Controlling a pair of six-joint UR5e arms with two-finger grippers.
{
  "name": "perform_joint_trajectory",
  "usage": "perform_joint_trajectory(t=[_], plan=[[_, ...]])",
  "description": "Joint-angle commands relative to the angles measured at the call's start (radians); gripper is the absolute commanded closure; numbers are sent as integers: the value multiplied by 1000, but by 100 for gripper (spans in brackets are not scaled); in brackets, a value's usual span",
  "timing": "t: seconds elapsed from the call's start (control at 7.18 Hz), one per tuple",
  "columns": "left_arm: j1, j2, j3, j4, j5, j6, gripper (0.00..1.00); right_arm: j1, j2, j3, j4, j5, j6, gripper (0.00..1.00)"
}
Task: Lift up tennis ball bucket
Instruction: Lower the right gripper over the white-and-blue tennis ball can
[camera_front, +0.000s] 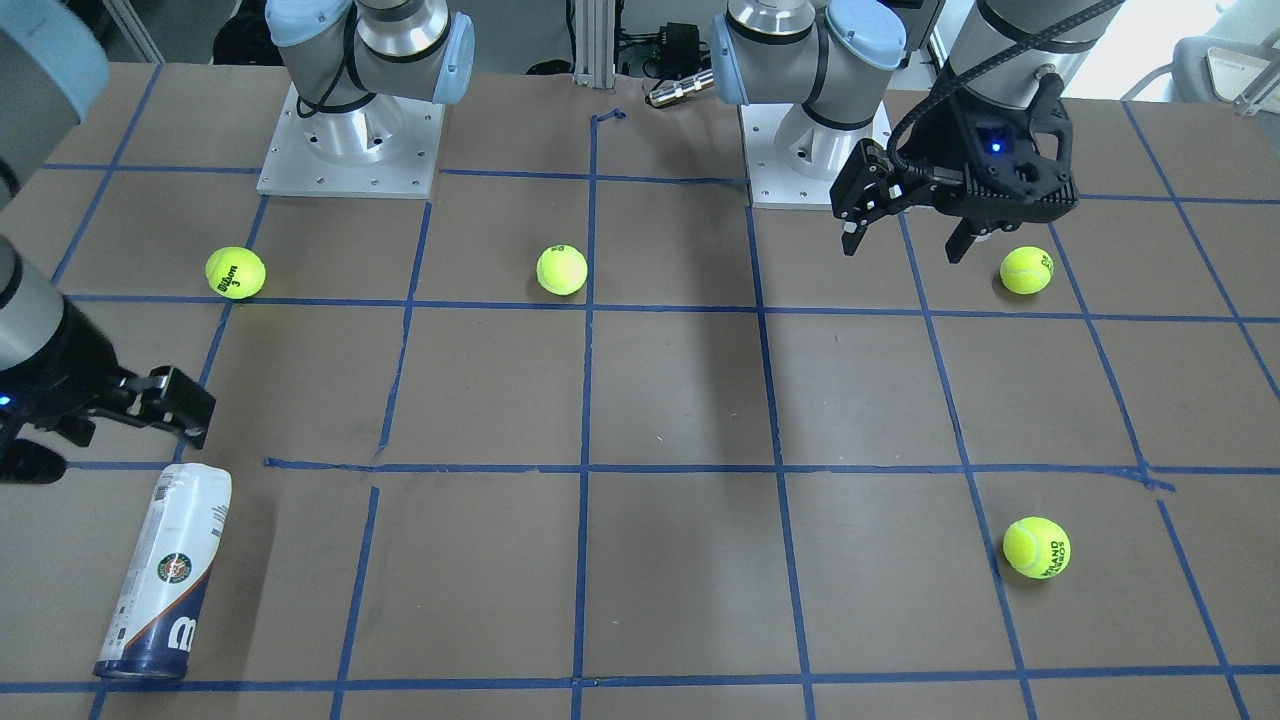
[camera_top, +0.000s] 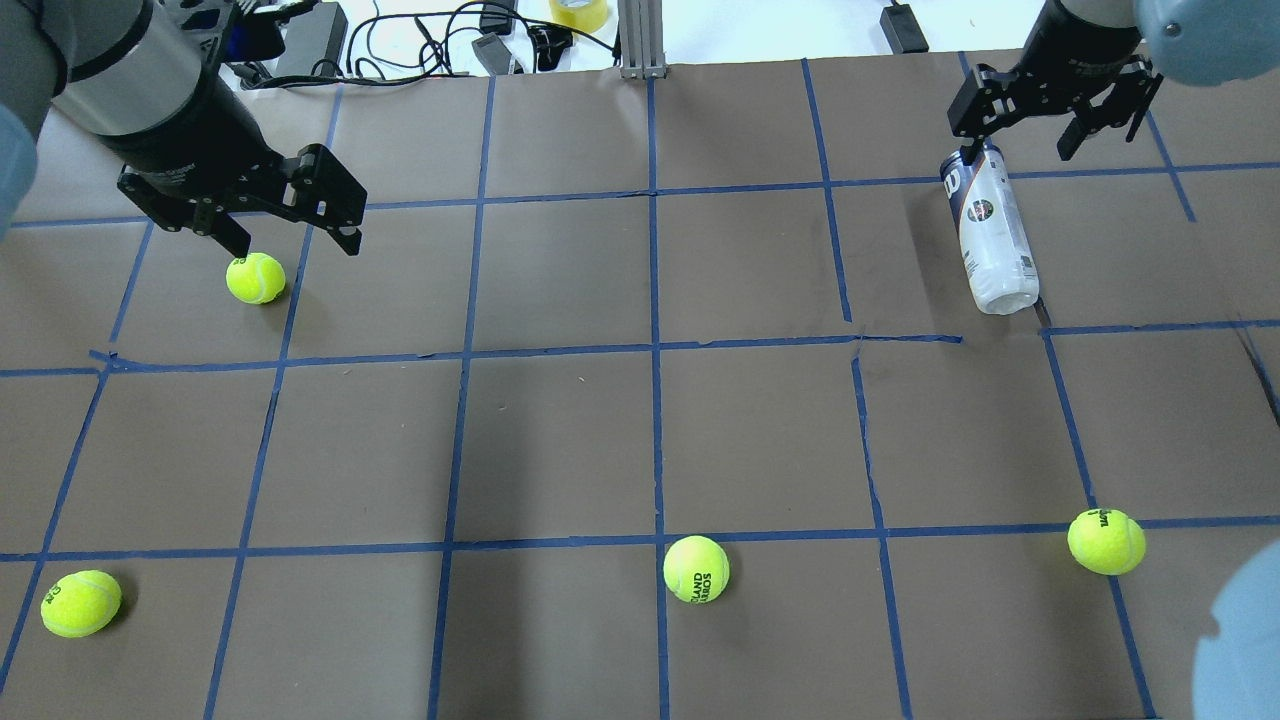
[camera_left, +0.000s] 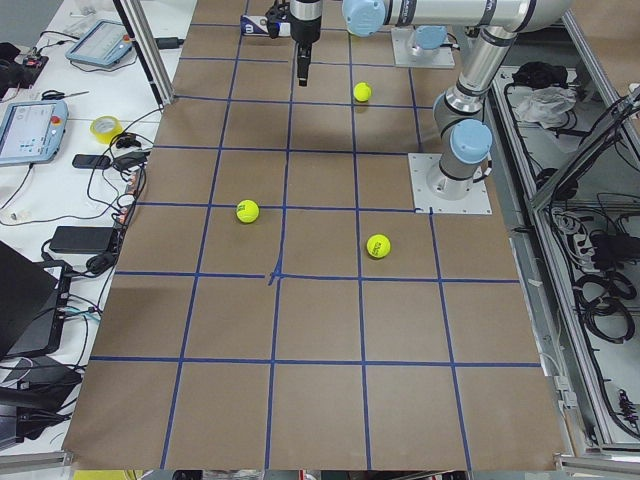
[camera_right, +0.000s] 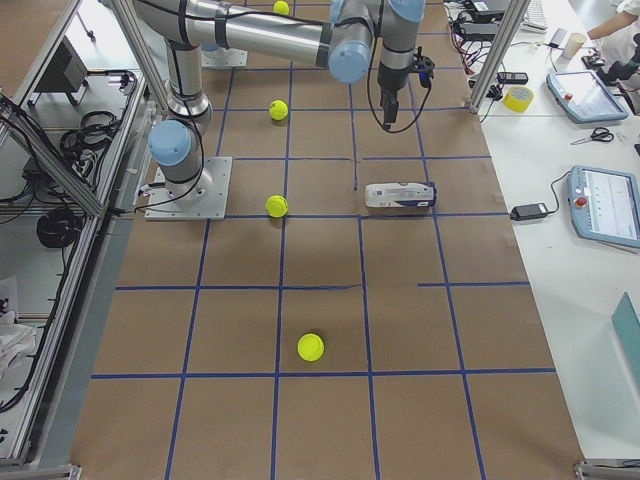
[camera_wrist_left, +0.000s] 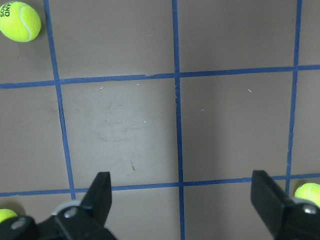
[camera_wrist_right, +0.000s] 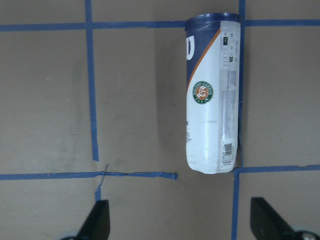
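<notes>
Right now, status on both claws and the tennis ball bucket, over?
Left claw open, empty. Right claw open, empty, by the tennis ball bucket. Bucket lying on its side, not gripped. Tennis balls all clear of it.

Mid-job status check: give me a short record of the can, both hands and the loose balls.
tennis ball bucket: lying on its side on the table, navy end away from the robot
right hand: open, raised, not touching the bucket
left hand: open, empty, high above the table
tennis balls: four, loose on the table
lift: not begun
</notes>
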Motion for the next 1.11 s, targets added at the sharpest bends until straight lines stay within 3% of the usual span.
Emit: perform_joint_trajectory(t=[0.0, 0.56, 0.98], plan=[[2, 1, 0, 0, 1, 5, 0, -63, 144, -12, -128, -3, -71, 0], [3, -1, 0, 0, 1, 8, 0, -63, 275, -12, -263, 6, -109, 0], [3, 1, -2, 0, 3, 9, 0, -63, 312, -7, -265, 8, -114, 0]])
